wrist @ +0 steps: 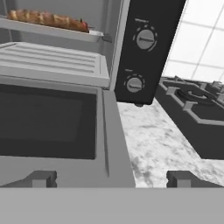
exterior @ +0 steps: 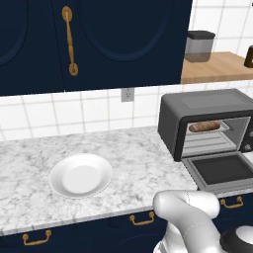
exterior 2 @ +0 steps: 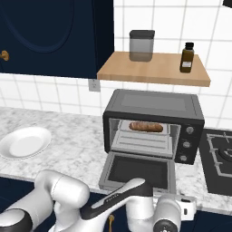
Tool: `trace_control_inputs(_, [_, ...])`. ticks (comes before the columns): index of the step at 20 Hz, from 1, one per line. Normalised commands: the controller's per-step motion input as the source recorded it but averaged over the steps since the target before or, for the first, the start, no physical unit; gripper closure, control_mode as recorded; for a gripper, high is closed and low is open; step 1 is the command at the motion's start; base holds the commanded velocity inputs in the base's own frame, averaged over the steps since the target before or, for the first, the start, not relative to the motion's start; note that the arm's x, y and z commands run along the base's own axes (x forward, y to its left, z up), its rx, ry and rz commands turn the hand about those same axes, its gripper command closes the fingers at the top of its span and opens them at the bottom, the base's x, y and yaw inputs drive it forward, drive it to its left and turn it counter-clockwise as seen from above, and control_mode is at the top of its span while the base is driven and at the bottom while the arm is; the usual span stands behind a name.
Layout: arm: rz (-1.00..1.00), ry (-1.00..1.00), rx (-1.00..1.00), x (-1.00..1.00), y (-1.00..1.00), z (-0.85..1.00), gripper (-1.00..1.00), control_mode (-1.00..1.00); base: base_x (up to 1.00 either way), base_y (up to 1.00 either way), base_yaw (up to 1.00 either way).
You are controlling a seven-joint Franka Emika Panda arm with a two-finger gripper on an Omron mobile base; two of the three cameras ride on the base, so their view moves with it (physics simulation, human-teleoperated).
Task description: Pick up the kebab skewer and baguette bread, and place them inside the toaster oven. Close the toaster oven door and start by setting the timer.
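Loading looks done: baguette bread (exterior 2: 146, 127) lies on the upper rack inside the toaster oven (exterior 2: 154, 105), and the white plate (exterior: 80, 176) on the counter (exterior: 133, 163) is bare. Kebab skewer can't be made out clearly (a reddish bit at the loaf's right end in the hand view may be it). Toaster oven door (exterior 2: 138, 171) hangs flat open over the counter edge. Fingers (wrist: 40, 178) are spread wide, grasping nothing, low at the door's front right corner. Step in hand: closing the door. Next move calls for getting under the door's front lip and swinging it up until shut, then going for the timer knob (wrist: 145, 39) on the right panel.
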Motion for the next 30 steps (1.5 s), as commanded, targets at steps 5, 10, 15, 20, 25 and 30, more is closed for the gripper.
trace_control_inputs(5, [0.00,0.01,0.00,-0.13,0.00,-0.40,-1.00,-1.00,0.00,0.00,0.00])
trace_control_inputs(10, [0.00,0.00,0.00,-0.03,0.00,-0.31,-1.00,-1.00,0.00,0.00,0.00])
trace_control_inputs(15, [0.00,-0.01,0.00,0.00,0.01,-0.20,-1.00,-1.00,0.00,0.00,0.00])
trace_control_inputs(20, [0.00,0.00,0.00,0.09,0.00,-0.08,-1.00,-1.00,0.00,0.00,0.00])
trace_control_inputs(25, [0.00,0.00,0.00,0.27,0.00,0.00,-1.00,-1.00,0.00,0.00,0.00])
trace_control_inputs(30, [0.00,0.00,0.00,0.16,0.00,0.00,-1.00,-1.00,0.00,0.00,0.00])
